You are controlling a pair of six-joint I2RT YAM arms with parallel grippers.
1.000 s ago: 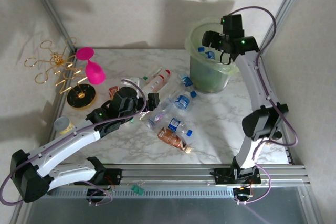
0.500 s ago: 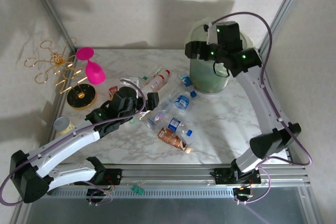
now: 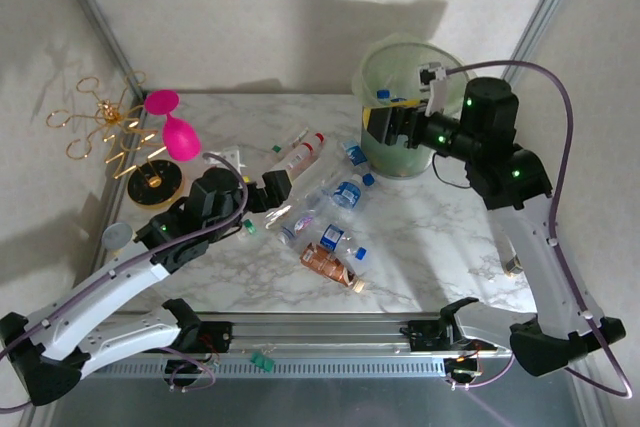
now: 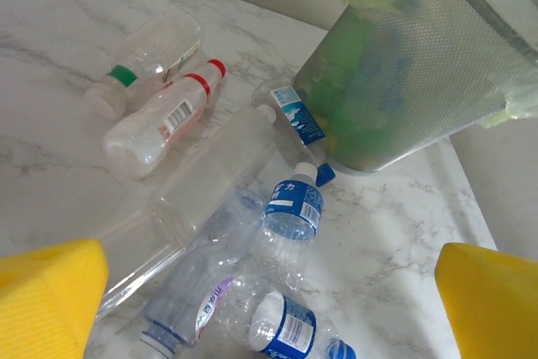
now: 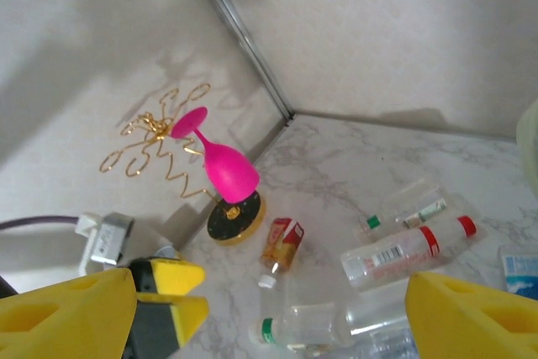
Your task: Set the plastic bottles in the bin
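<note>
Several plastic bottles lie in a loose heap mid-table: a red-capped clear bottle (image 3: 300,155) (image 4: 164,119), a blue-labelled one (image 3: 348,190) (image 4: 294,208), a copper-brown one (image 3: 330,265) and a green-capped one (image 4: 143,65) (image 5: 319,325). The pale-green bin (image 3: 445,57) (image 4: 420,65) stands at the back right with bottles inside. My left gripper (image 3: 272,190) (image 4: 269,308) hovers open at the heap's left side, holding nothing. In front of the bin's left wall, my right gripper (image 3: 378,127) (image 5: 269,321) hangs open and empty, facing left over the heap.
A pink goblet (image 3: 172,127) (image 5: 223,166) hangs on a gold wire stand (image 3: 110,132) (image 5: 160,149) with a round black base (image 3: 155,185) at the back left. A small grey-lidded jar (image 3: 118,235) sits by the left edge. Frame posts rise at both back corners.
My right gripper came off the top of the bin, up and in front of it, and turned left. The left gripper drew back slightly to the left. Both stayed open.
</note>
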